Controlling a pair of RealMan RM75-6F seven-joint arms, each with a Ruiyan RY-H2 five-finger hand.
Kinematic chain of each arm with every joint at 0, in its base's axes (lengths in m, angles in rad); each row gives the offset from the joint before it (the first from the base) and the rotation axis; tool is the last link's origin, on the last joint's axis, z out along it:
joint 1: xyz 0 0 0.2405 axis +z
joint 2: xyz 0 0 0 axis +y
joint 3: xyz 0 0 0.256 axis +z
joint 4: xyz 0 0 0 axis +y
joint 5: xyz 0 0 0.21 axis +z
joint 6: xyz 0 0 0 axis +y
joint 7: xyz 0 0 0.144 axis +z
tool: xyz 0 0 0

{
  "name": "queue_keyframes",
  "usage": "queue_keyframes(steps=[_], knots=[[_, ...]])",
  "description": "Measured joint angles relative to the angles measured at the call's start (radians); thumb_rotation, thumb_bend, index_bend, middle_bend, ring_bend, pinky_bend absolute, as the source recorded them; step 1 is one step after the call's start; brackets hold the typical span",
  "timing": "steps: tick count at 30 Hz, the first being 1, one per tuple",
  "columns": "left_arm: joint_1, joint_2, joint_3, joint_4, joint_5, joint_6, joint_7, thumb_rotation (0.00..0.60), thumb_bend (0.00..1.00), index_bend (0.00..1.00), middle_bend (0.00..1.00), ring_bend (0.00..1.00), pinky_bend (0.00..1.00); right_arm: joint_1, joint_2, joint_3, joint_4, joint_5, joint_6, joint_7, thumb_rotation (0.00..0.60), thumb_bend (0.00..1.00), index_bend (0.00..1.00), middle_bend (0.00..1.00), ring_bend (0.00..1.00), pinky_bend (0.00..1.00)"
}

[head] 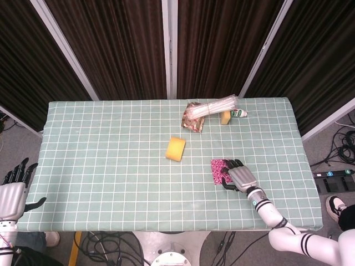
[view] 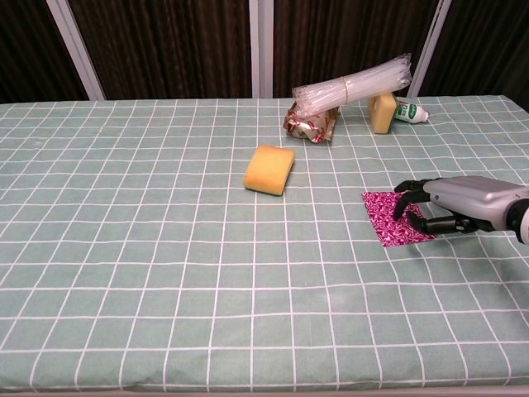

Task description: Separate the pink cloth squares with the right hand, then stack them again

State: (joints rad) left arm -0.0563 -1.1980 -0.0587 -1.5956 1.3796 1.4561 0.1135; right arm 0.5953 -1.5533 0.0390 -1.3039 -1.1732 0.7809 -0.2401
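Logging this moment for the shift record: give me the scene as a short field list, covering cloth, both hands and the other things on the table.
pink cloth: pink cloth squares lie flat on the table, right of centre
right hand: right hand has fingertips on the cloth's right edge, palm down
left hand: left hand off the table's left edge, fingers apart, holding nothing
other items: yellow sponge at centre; bundle of clear straws, foil packet and small bottle at the far side
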Motion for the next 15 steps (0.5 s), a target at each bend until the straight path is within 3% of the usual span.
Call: queue_keyframes(steps=[10,15], knots=[[-0.002,-0.004,-0.002,0.008,0.002,0.000,-0.005,0.600,0.08,0.17,0.10,0.10,0.17,-0.041,0.080,-0.055,-0.133,-0.039,0.060,-0.046,0.063,0.56,0.27,0.02,0.00,0.00],[-0.002,-0.005,-0.003,0.010,0.004,0.003,-0.009,0.600,0.08,0.17,0.10,0.10,0.17,-0.052,0.099,-0.042,-0.159,-0.050,0.103,-0.045,0.064,0.56,0.27,0.02,0.00,0.00]])
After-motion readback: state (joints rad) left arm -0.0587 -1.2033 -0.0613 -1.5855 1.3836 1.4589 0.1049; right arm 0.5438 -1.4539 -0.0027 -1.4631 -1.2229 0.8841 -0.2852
